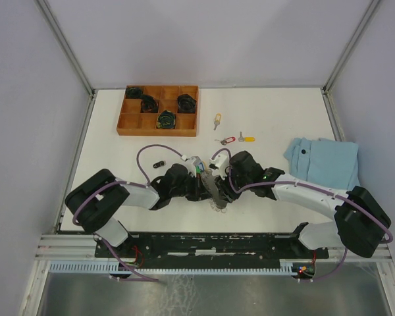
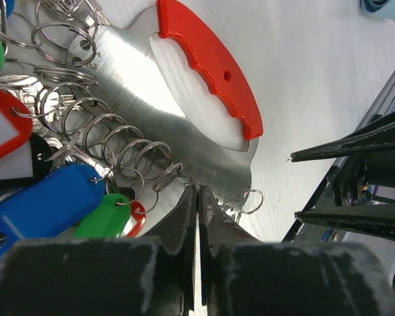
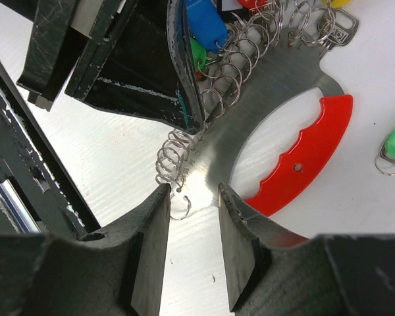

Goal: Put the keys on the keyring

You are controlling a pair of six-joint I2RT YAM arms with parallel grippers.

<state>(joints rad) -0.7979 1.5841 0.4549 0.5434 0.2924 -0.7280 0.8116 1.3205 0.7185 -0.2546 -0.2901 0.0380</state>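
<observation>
Left gripper [image 2: 197, 197] is clenched to a sliver against the coil of rings on the keyring [image 2: 207, 72] (can't tell if it's caught one). Right gripper [image 3: 194, 197] has its jaws parted over the keyring's bend, centre frame. Loose keys [image 1: 229, 139] lie further up the worktop [image 1: 276, 112], with the wooden tray [image 1: 184, 131] beyond at upper left.

No legible txt, nos., brand marks or signs in any view. The keyring [image 3: 276, 99]: faint stamped marking on the steel plate nr the coil rings, rt wrist view, too small to read. The red tag [image 2: 3, 128] w/ white insert, left wrist view: no readable chars on the insert.
</observation>
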